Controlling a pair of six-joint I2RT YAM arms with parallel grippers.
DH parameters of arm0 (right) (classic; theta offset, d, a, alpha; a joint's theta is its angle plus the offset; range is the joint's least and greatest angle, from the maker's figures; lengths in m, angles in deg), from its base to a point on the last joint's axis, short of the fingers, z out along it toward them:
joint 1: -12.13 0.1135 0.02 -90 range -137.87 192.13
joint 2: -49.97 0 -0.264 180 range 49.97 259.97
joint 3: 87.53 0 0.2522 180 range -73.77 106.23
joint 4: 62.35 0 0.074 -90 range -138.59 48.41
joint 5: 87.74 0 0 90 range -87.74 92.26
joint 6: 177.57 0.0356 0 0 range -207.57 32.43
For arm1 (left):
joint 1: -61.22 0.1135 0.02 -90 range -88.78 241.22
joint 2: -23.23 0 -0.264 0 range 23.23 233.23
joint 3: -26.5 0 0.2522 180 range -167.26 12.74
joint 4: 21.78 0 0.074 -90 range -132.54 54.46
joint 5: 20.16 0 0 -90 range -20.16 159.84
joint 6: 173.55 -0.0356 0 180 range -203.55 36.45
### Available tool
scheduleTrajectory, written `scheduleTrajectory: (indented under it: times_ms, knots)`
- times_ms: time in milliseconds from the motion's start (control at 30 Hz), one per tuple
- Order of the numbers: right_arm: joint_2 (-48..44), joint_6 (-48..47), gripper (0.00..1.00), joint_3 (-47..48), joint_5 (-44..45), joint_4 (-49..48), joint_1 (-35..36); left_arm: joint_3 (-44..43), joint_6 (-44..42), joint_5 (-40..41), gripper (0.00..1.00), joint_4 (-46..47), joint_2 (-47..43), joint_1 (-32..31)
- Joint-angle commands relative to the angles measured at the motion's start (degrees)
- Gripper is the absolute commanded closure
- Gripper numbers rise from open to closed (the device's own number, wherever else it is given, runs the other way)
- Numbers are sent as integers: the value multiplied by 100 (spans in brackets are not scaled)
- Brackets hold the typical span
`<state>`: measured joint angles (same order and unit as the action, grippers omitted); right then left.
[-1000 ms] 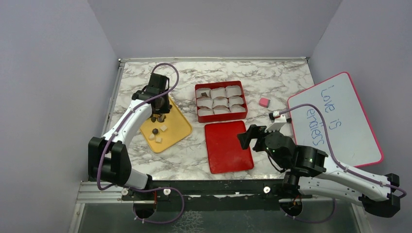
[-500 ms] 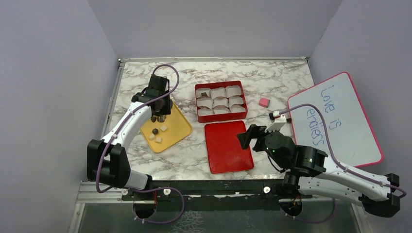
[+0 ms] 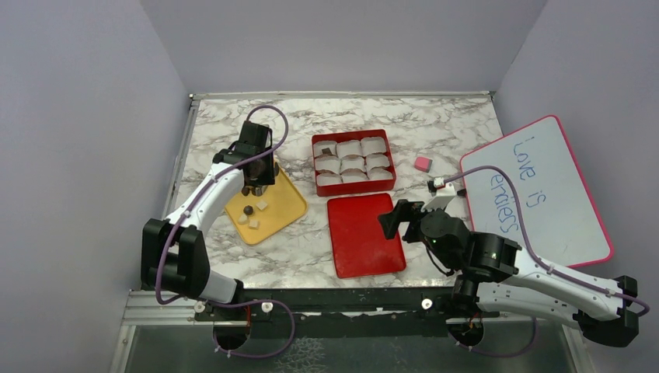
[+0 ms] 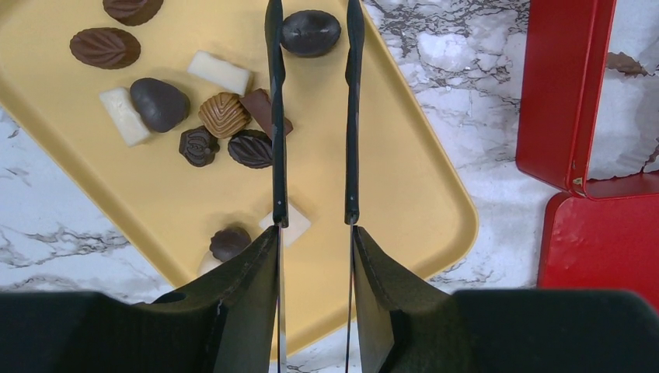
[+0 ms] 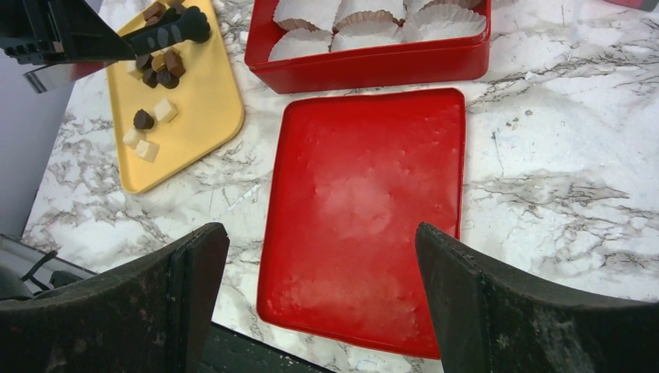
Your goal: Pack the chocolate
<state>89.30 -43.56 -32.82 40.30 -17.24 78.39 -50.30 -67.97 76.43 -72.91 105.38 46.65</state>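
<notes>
Several chocolates (image 4: 221, 113), dark brown and pale cream, lie on a yellow tray (image 4: 388, 155) at the table's left (image 3: 284, 206). My left gripper (image 4: 315, 233) is shut on black tongs (image 4: 275, 116) and hangs over the tray (image 3: 252, 185). The tong arms stand apart with nothing gripped. A dark oval chocolate (image 4: 311, 33) lies on the tray between the tong tips. My right gripper (image 5: 315, 233) is open and empty above the red lid (image 5: 373, 194). The red box (image 3: 355, 187) with white paper cups stands behind the lid.
A small pink block (image 3: 422, 163) lies right of the box. A pink-framed whiteboard (image 3: 544, 186) leans at the right edge. The red lid (image 3: 364, 233) lies flat between the two arms. Walls close in the left, back and right.
My left gripper with the tongs has shifted slightly toward the front of the tray. The right arm has barely moved.
</notes>
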Motion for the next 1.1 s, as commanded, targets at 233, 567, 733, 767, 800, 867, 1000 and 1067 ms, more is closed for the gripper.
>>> scheduleTrajectory:
  times_ms: [233, 567, 733, 767, 800, 867, 1000, 1067]
  knots:
    - [-107, 20, 5, -206, 32, -191, -13, -21, -19, -158, 61, 211, 215, 136]
    - [-82, -56, 5, -285, -33, -361, -17, -85, -63, -306, 70, 212, 339, 167]
    - [-83, -68, 5, -238, -16, -311, -14, -88, -37, -274, 72, 179, 123, 173]
    - [-91, -68, 5, -247, -16, -314, -16, -100, -21, -253, 72, 156, 84, 166]
    - [-101, -76, 5, -253, -7, -318, -17, -110, -27, -247, 72, 145, 49, 165]
    - [-109, -77, 5, -260, -7, -332, -16, -133, -17, -244, 72, 115, -5, 170]
    - [-102, -77, 5, -236, -29, -308, -12, -153, 3, -364, 73, 89, -141, 168]
    - [-101, -77, 5, -215, -34, -290, -16, -197, -1, -403, 73, 56, -249, 170]
